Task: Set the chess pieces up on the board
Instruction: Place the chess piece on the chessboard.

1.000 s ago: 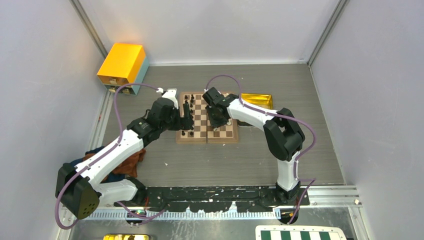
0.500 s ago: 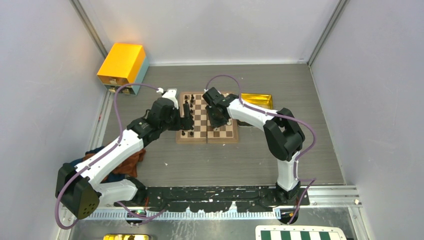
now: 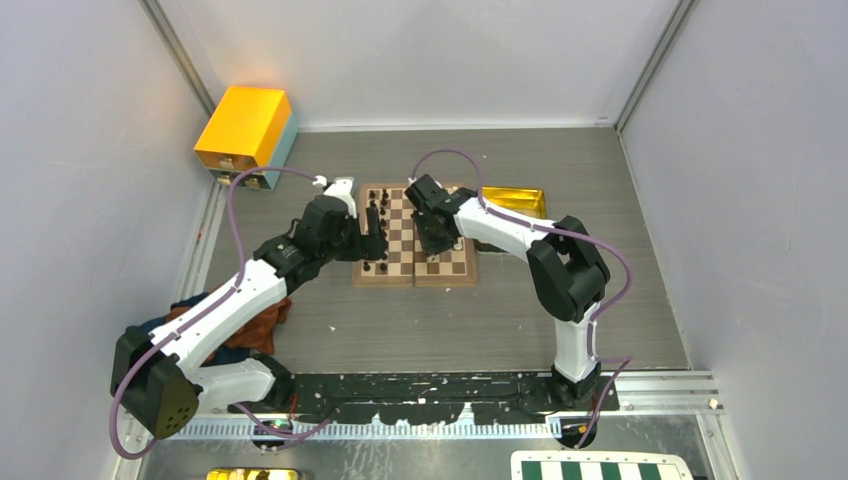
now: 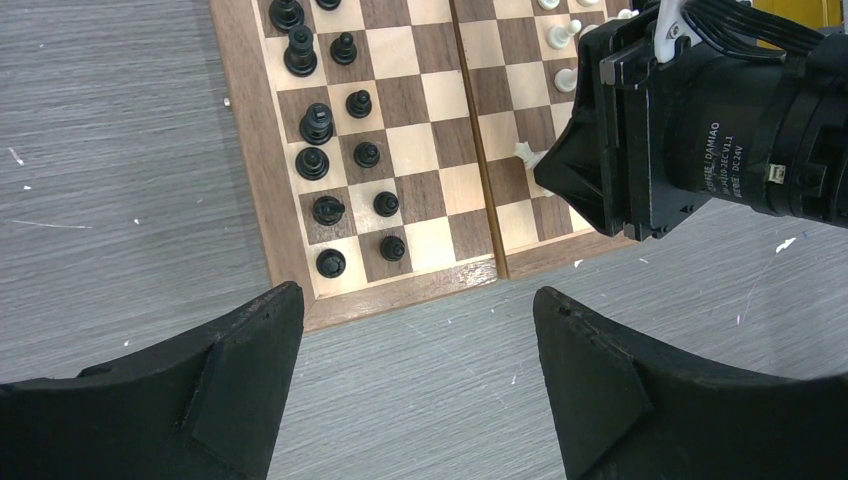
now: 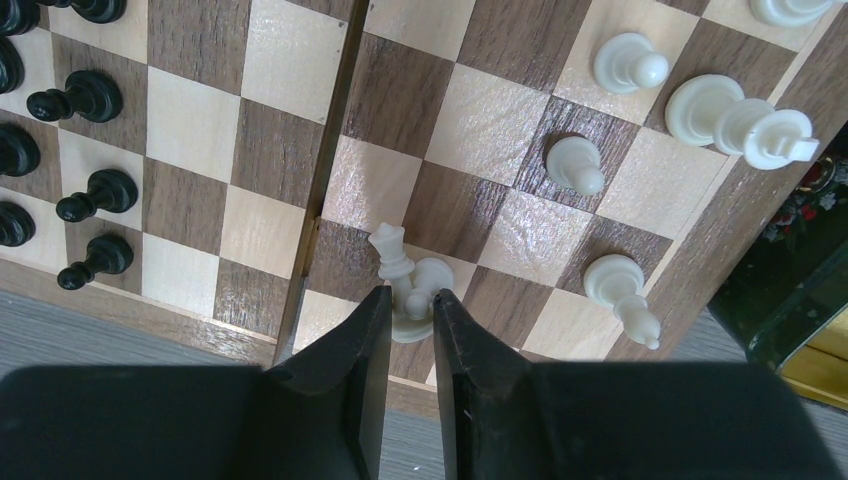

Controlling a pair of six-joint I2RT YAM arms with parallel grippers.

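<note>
No visible shift from a sec ago in the overhead view: both arms hold the same bent poses over the board (image 3: 415, 272), pcs where they stood. R gripper (image 5: 410, 296) is down on the board's right half, its two fingers drawn in close and pinching the base of a cream-white piece (image 5: 392, 250), a crowned one. That piece leans, crown tipped toward the ctr seam (image 5: 322, 200). It sits just beside the seam and close to the board's near frame as the R wrist cam sees it.

L gripper (image 4: 417, 295) hangs spread wide, nothing btwn its fingers, above the grey table (image 4: 120, 150) just off the board's frame; it touches no piece.

Black pcs (image 4: 317, 122) stand upright in two files along the board's left side, one to a square. Other cream-white pcs (image 5: 578, 165) stand on the right half: three pawns apart from one another and a taller piece (image 5: 740, 118) by the right frame. More are partly hidden behind the R arm in the L wrist cam.

Off the board: a shiny gold tray (image 3: 515, 200) at its far right corner, touching or just beside, can't tell which. A yellow box (image 3: 245, 125) sits in the table's far left corner, a crumpled orange-and-blue cloth (image 3: 255, 330) under the L arm, and a green-and-white checkered board (image 3: 600, 468) at the near edge, beyond the arms' bases.
</note>
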